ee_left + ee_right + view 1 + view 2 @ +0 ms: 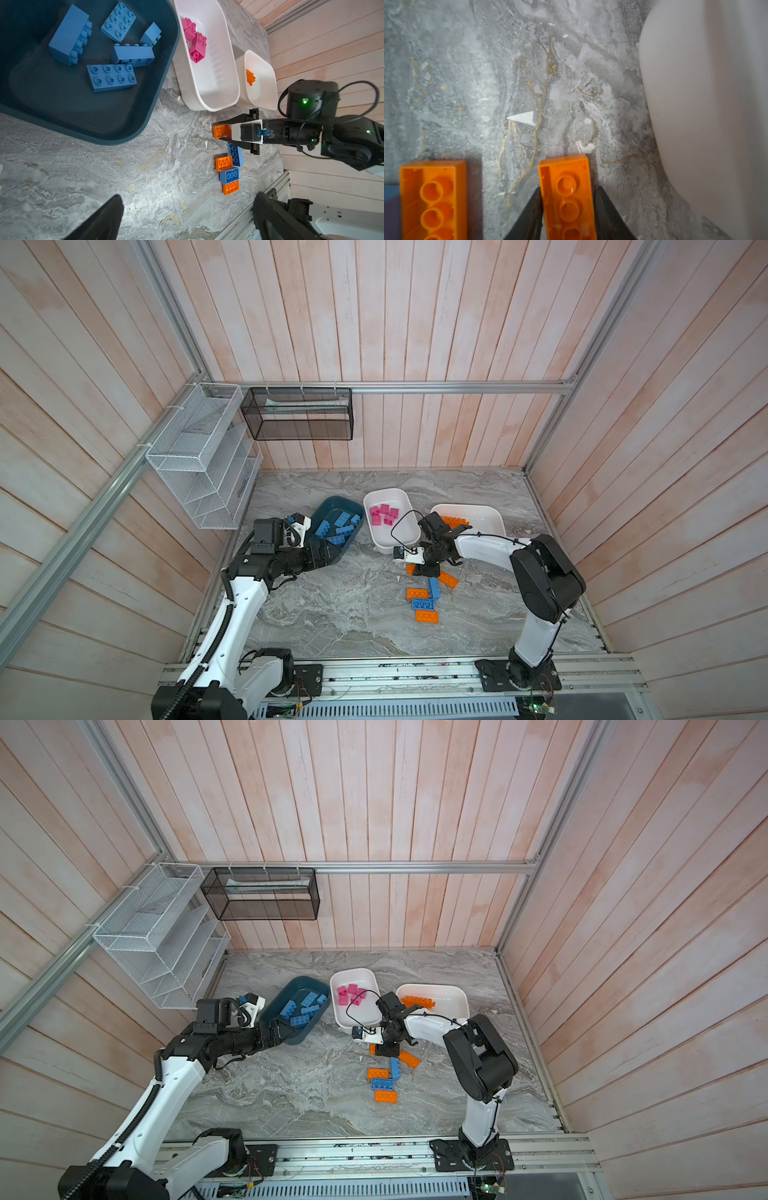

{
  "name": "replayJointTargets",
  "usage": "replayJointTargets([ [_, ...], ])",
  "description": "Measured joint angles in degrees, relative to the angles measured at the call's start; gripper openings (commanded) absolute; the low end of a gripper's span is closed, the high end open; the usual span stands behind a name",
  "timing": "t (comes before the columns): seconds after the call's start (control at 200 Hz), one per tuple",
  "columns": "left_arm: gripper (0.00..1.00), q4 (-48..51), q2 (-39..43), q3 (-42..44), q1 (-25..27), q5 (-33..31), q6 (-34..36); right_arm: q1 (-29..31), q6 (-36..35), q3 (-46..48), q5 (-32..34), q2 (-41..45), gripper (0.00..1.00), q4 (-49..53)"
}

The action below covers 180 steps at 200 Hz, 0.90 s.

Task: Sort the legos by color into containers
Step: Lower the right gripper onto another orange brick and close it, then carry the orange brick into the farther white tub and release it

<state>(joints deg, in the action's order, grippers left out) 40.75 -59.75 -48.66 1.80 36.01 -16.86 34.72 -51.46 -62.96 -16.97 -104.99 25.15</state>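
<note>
My right gripper (566, 209) is closing on an orange lego (566, 195) that lies hollow side up on the marble table, a finger at each long side; the left wrist view shows the same lego (221, 131) between the black fingers. In both top views this gripper (424, 570) points down beside the loose legos. My left gripper (187, 205) hangs open and empty at the near corner of the teal container (328, 506), which holds blue legos (343, 519). One white container (386, 492) holds pink legos (384, 514), another (478, 510) orange ones (453, 520).
Loose on the table near the right gripper lie orange legos (448, 579) (417, 593) (427, 616) and blue ones (434, 588) (423, 604). A white container wall (706, 104) stands close beside the lego between the gripper's fingers. A white wire rack (199, 456) and a black mesh basket (299, 414) hang on the walls.
</note>
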Motion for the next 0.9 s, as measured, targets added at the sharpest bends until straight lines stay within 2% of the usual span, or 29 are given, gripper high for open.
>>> replayJointTargets([
  [0.245, 1.00, -0.02, 0.24, 0.00, 0.02, 0.42, -0.07, -0.50, 0.92, 0.70, -0.46, 0.63, 0.22, 0.02],
  [0.415, 1.00, -0.81, 0.24, -0.24, 0.00, 2.12, -1.07, -1.09, 3.34, 0.70, -1.66, 3.58, 0.20, -0.22],
  [0.55, 1.00, -3.61, 0.26, -0.44, 0.02, 4.42, -3.61, -3.02, 6.80, 0.72, -3.67, 11.98, 0.20, -1.01],
  [0.715, 1.00, -9.27, 0.28, -0.44, 0.63, 7.30, -7.74, -8.26, 9.49, 0.70, -4.33, 21.64, 0.21, -0.63],
  [0.9, 1.00, -14.75, -0.66, -0.44, 2.27, 9.49, -10.86, -18.03, 9.53, 0.70, -3.08, 22.51, 0.21, 1.27],
])
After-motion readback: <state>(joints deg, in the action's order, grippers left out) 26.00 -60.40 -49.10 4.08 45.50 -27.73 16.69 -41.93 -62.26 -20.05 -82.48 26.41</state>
